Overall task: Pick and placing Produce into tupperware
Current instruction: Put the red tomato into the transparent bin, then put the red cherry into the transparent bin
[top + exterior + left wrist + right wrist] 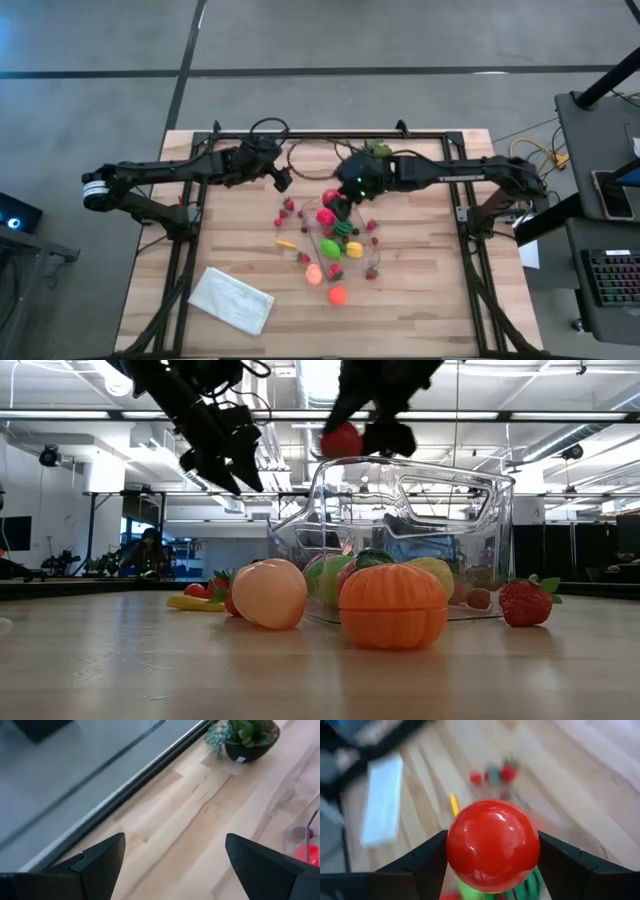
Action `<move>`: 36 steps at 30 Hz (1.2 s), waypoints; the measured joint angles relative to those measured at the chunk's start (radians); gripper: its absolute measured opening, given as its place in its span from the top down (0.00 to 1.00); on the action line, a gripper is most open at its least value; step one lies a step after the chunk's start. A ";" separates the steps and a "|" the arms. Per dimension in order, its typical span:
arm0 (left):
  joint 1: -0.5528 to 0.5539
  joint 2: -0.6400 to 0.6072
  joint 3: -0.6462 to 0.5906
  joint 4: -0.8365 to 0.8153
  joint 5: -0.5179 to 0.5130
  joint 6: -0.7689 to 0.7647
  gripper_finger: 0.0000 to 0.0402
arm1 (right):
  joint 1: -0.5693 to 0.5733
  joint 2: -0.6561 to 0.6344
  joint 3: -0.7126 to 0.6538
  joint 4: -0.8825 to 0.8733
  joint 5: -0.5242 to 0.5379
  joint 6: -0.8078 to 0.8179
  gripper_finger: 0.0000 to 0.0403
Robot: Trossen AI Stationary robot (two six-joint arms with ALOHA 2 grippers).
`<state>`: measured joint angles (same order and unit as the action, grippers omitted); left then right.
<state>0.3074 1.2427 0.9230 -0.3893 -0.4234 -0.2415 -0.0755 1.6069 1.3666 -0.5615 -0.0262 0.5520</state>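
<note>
Going left to right: you've got one white cloth (pixel 231 299) lying at the near-left of the counter (pixel 420 300). Your left hand (pixel 283 180) hangs over the back of the counter, fingers spread wide, nothing in them. One yellow piece (pixel 286 243) lies left of the tub (pixel 400 530), one peach-pink fruit (pixel 268 592) and one orange one (pixel 393 605) sit in front of it. Your right hand (pixel 362 432) is up above the tub, clamped on one red ball (pixel 492 845). A few strawberries sit right of the tub; the others are too small to count.
</note>
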 joint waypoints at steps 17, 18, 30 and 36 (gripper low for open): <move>-0.028 0.000 -0.001 -0.130 0.185 -0.281 0.18 | 0.052 0.021 0.000 -0.235 0.203 0.027 0.33; -0.033 0.000 -0.001 -0.129 0.188 -0.291 0.18 | 0.052 0.019 0.000 -0.235 0.203 0.027 0.33; -0.041 0.000 -0.056 -0.151 0.187 -0.222 0.18 | 0.049 0.018 0.000 -0.242 0.211 0.030 0.33; -0.041 0.000 -0.129 -0.179 0.210 -0.222 0.18 | 0.058 0.018 0.000 -0.246 0.172 0.050 0.35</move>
<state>0.2661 1.2430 0.7936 -0.5679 -0.2138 -0.4630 -0.0174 1.6249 1.3663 -0.8074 0.1456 0.6018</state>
